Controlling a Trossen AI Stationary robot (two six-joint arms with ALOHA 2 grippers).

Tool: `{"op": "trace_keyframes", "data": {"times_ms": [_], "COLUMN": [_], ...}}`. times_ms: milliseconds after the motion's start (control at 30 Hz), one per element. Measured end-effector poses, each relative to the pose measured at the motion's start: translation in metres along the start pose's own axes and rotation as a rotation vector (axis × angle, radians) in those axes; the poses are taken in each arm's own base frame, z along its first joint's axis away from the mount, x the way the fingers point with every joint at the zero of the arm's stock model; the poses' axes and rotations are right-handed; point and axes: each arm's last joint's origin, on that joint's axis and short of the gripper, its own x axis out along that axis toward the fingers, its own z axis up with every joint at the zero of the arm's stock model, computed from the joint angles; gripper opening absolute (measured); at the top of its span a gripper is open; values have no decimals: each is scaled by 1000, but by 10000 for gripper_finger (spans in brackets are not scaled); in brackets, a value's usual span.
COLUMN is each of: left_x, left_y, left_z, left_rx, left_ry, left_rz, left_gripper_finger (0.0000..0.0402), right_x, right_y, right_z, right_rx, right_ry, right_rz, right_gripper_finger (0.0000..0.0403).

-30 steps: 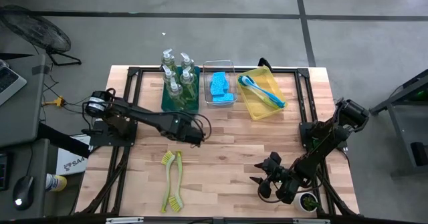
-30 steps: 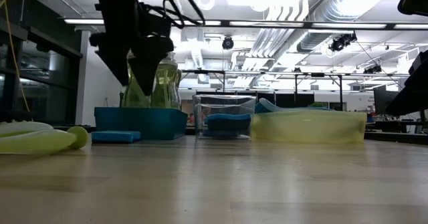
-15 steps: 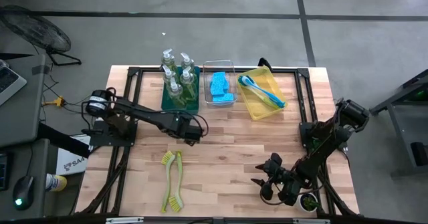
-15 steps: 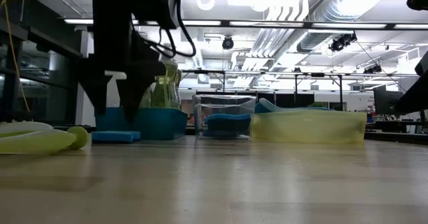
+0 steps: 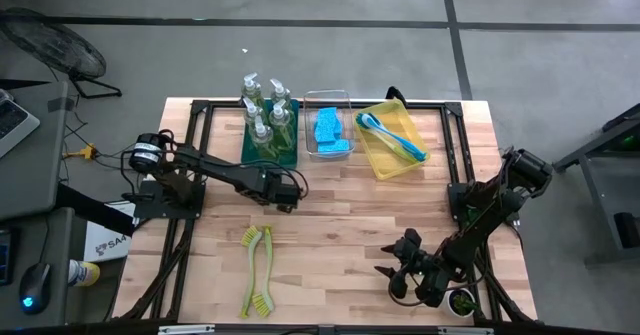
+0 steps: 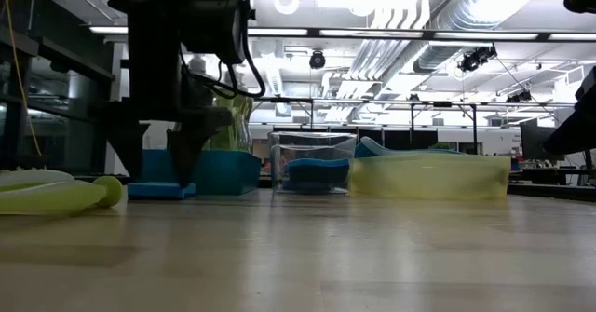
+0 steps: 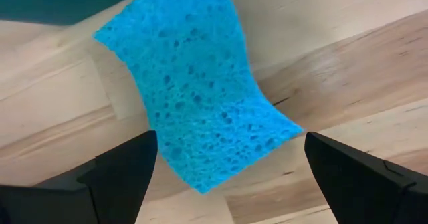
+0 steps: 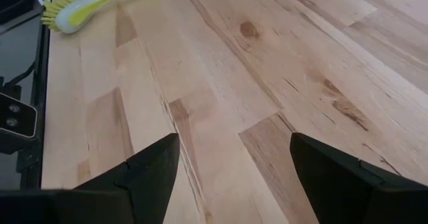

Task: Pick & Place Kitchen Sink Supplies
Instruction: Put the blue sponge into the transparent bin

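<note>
While my left gripper point(image 7: 224, 167) straddles the loose blue sponge point(image 7: 197, 93), fingers apart

Sponge lies mid-tabletop beside the teal bin point(image 5: 268, 155); closing off-centre could nudge it away. Right gripper point(image 8: 231, 167) waits open, near edge.

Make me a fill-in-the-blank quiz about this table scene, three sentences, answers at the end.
1. The left gripper hangs with open jaws over a loose bright blue rectangular ____ on the wooden table.
2. The clear pump bottles of yellow-green soap stand in the ____ rectangular bin.
3. Two yellow-green long-handled dish brushes lie on the table, while the blue brushes lie in the ____ bin.

Missing words: sponge; teal; yellow
</note>
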Motion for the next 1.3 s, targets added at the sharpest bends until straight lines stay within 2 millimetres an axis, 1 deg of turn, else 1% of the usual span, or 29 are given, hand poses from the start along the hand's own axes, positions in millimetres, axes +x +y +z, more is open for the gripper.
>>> {"op": "trace_keyframes", "data": {"times_ms": [367,567,833,1300], "left_x": [0,0,0,0], "left_y": [-2,-5,-4,-3], "left_z": [1,3,4,4], "left_rx": [-13,-97,-233,-302], "left_ry": [-24,-49,-95,-112], "left_rz": [-20,-50,-39,-24], "left_gripper_finger": [374,374,374,374], "right_x": [0,0,0,0], "right_y": [0,0,0,1], "right_z": [0,0,0,0], "right_rx": [3,4,4,6], "right_ry": [-11,-10,-9,-10], "right_rz": [0,0,1,2], "right_gripper_finger": [279,279,279,279]}}
